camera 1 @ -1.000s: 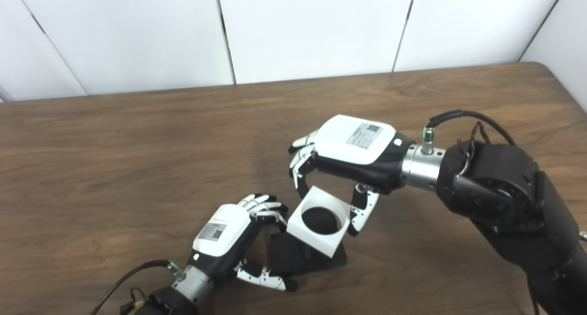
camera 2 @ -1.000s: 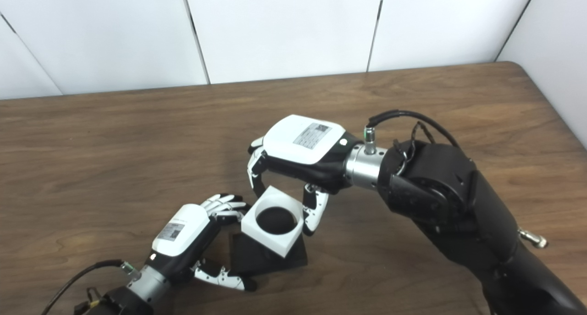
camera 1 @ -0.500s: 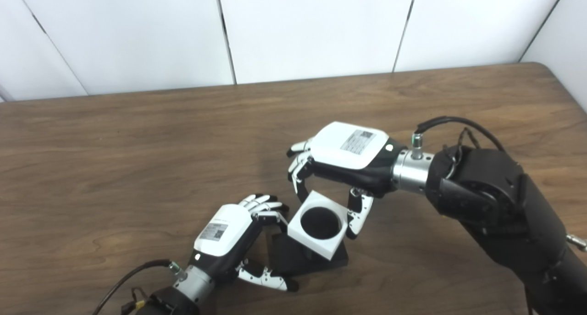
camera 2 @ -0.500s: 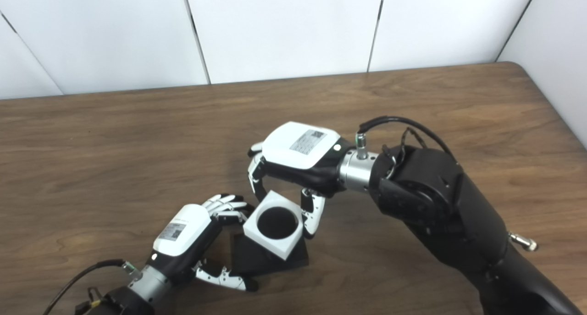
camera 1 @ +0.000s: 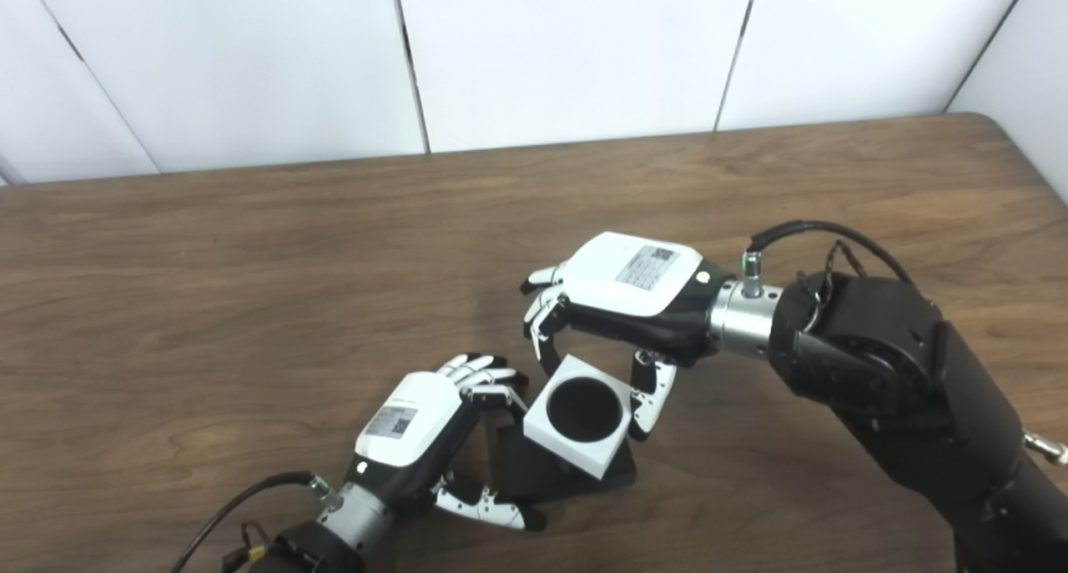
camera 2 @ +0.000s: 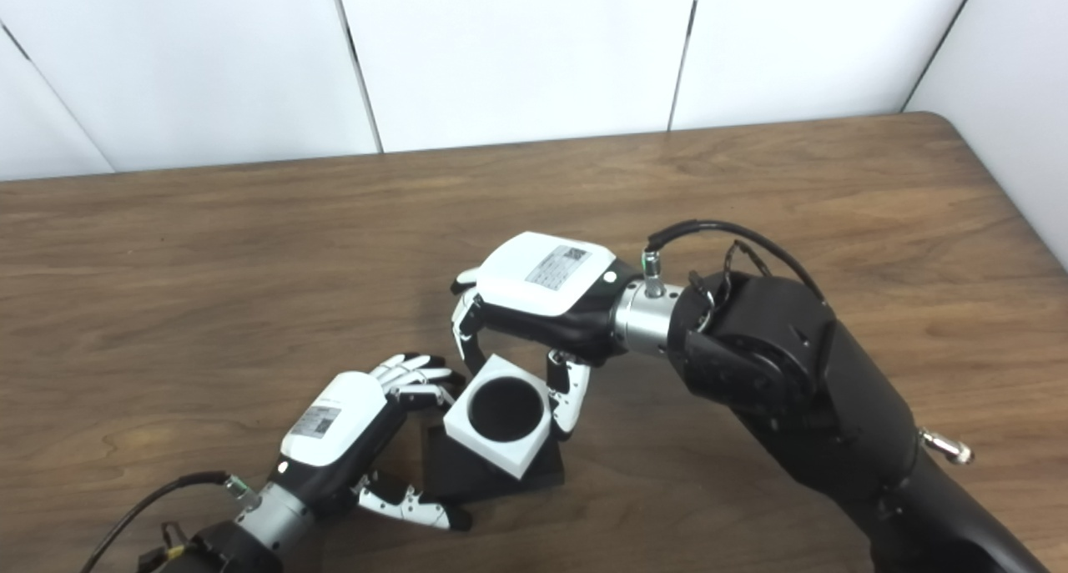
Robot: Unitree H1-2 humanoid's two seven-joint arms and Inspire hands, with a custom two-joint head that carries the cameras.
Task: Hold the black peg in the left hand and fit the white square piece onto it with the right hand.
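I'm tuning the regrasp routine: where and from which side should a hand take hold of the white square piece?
Take the white square piece by two opposite flat outer walls, from above, as the right hand does; its round hole must stay clear for the black peg.

The white square piece [camera 1: 576, 415] hides the black peg's top.

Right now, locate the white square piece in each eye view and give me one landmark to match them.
Left eye view: white square piece sits below centre, between the right hand fingers.
Right eye view: white square piece lies left of centre, lower half.
Shared landmark: the black peg base beneath it, steadied by the left hand.
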